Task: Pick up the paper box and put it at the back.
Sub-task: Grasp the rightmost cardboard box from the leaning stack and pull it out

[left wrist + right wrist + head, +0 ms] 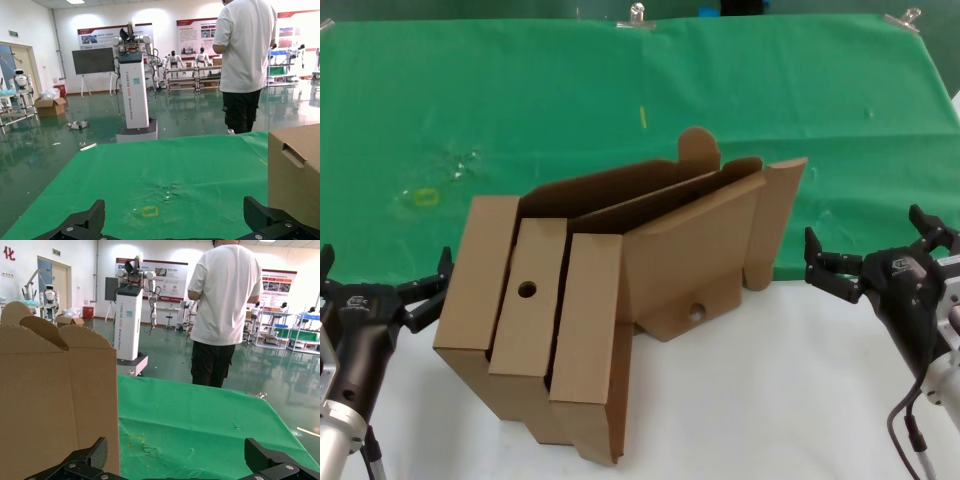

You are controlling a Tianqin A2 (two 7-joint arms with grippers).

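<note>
Box (620, 300) stands mid-worktop, a cluster of brown cardboard panels straddling the edge of the green cloth (570, 100): rear part on the cloth, front part on the bare white worktop (770, 400). Lid and flaps are up, a rounded ear tab at the top rear. One round hole shows on a front panel, another low on the right side panel. Cannot tell how many separate boxes make up the cluster.

Left gripper (382, 283) is left of the box, near its front-left corner, not touching, fingers spread wide and holding nothing. In the left wrist view, both fingers (82, 222) show along the lower edge, wide apart, with the box (295, 180) edge just beside one of them.

Right gripper (875, 255) is right of the box, near the side flap, apart from it, fingers wide, holding nothing. In the right wrist view, the fingers (85, 460) are wide apart, box (55, 405) wall close beside one of them.

Clips (637, 17) pin the cloth at the far edge behind the box. A person (222, 315) in a white shirt stands beyond the worktop, back turned.
</note>
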